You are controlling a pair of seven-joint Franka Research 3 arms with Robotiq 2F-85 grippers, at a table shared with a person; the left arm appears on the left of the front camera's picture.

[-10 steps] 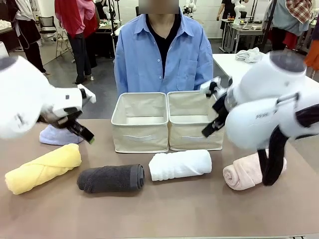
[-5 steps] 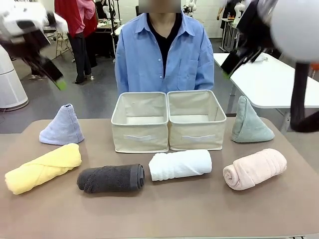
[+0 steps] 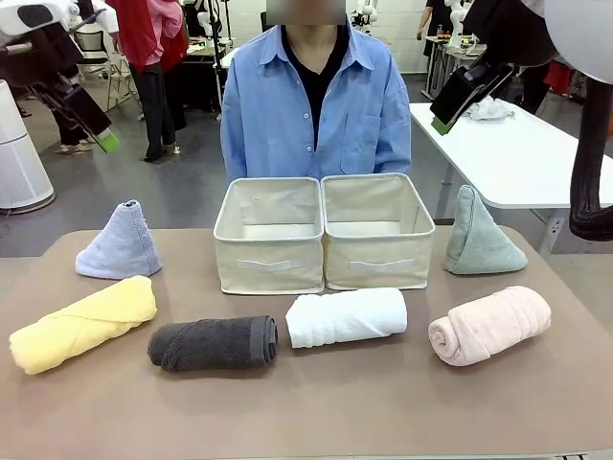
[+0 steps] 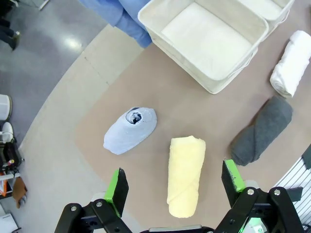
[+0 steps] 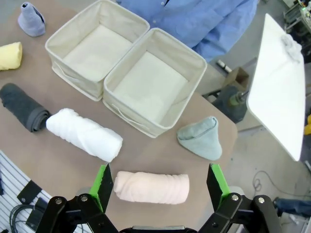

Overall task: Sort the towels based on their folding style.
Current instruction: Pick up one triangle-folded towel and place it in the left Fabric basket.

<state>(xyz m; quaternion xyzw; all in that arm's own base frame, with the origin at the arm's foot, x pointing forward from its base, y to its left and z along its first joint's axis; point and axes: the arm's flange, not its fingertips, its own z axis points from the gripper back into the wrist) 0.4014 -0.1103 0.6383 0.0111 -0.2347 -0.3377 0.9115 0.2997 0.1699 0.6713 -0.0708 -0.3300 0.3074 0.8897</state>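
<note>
On the brown table lie four rolled towels: yellow (image 3: 81, 323), dark grey (image 3: 213, 343), white (image 3: 346, 317) and pink (image 3: 489, 324). A lavender-blue cone towel (image 3: 120, 244) stands far left and a grey-green cone towel (image 3: 479, 235) far right. My left gripper (image 3: 91, 120) hangs high at the upper left, open and empty, above the yellow roll (image 4: 185, 170) and lavender cone (image 4: 130, 128). High at the upper right, my right gripper (image 3: 465, 96) is open and empty too, over the pink roll (image 5: 151, 188) and grey-green cone (image 5: 201, 138).
Two beige fabric bins (image 3: 269, 264) (image 3: 375, 264) stand side by side at the table's far middle, both empty. A person in a blue shirt (image 3: 311, 96) stands just behind them. A white side table (image 3: 517, 163) with a rumpled cloth (image 3: 488, 107) is at the back right.
Both arms have risen from low over the table to high at the picture's upper corners, uncovering the grey-green cone. No towel has moved.
</note>
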